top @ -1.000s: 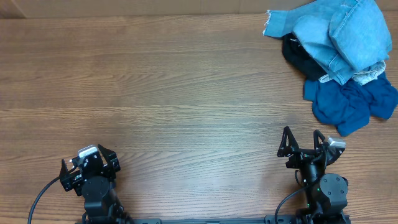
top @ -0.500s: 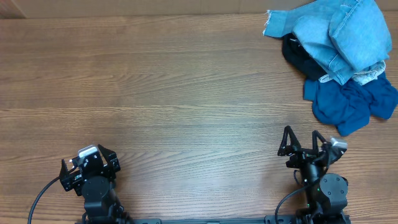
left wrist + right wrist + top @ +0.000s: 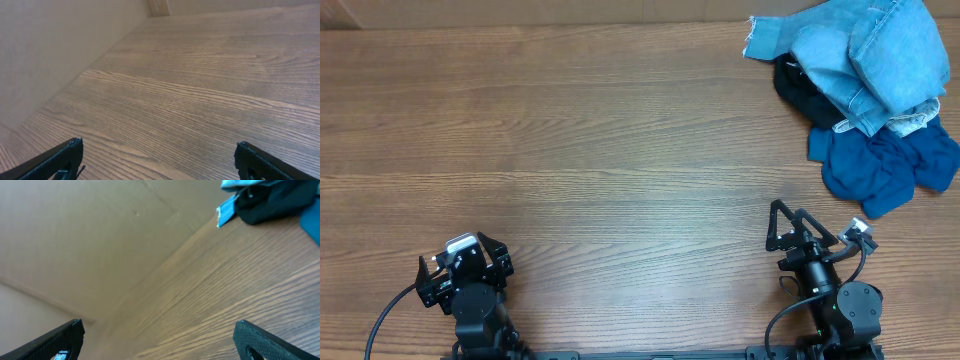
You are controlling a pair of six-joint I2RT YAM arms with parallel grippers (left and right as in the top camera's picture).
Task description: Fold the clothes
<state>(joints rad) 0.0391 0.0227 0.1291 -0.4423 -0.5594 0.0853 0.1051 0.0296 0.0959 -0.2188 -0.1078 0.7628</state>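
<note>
Finding: right fingers (image 3: 60, 342), wide open and empty like the left fingers (image 3: 57, 162), have just swivelled slightly; clothes (image 3: 865, 90) lie heaped on the worktop (image 3: 620, 150) well beyond them, so folding has not begun.

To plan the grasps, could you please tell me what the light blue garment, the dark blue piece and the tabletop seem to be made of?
Light blue garment: likely denim, matte, with stitched seams and a frayed edge. Dark blue piece: a softer, thinner matte cloth, crumpled in fine folds; fibre unclear. Tabletop: wood or wood-look laminate, smooth, with straight grain lines.
</note>
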